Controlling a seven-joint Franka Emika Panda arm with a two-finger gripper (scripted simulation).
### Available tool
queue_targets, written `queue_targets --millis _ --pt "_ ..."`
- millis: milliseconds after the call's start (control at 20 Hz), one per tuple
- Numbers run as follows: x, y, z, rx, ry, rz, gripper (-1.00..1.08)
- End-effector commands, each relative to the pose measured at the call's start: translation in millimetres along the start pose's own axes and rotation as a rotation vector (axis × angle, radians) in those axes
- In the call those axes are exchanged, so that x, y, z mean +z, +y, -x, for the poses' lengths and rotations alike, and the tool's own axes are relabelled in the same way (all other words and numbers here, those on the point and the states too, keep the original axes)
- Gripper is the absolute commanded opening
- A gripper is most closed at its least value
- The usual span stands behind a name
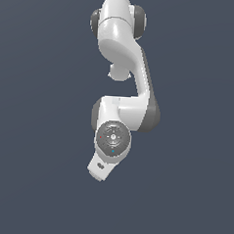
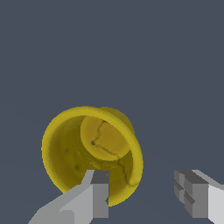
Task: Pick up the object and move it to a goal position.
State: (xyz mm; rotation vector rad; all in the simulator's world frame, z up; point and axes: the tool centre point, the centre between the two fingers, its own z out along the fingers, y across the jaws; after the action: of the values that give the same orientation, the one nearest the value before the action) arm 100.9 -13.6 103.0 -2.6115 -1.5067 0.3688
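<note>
Arm [image 1: 122,85] fills ext. view from above, wrist hanging over bare grey floor [image 1: 31,182]; cup not visible there, presumably hidden under the hand. Wrist view: yellow cup [image 2: 92,153] on floor below, hollow facing cam, apparently tilted. Gripper [image 2: 144,197] wide open, holding nothing; one finger [image 2: 94,199] overlaps cup's rim, other finger [image 2: 197,197] well apart from it, so cup sits off-centre btwn jaws. Step, by my read: approach/pre-grasp, nothing lifted yet. Next move prob. needs sideways shift to centre cup, then descent and close. Goal not visible.
</note>
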Motion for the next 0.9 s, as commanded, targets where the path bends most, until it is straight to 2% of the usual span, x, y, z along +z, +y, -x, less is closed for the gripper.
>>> queue_targets --millis 0,400,850 --pt "1.2 1.4 0.4 -0.019 -0.002 -0.005 0.28" --pt "4.6 2.0 1.0 -0.025 -0.003 -0.006 0.28" --pt "30.3 1.1 1.2 -0.029 -0.003 -0.007 0.28"
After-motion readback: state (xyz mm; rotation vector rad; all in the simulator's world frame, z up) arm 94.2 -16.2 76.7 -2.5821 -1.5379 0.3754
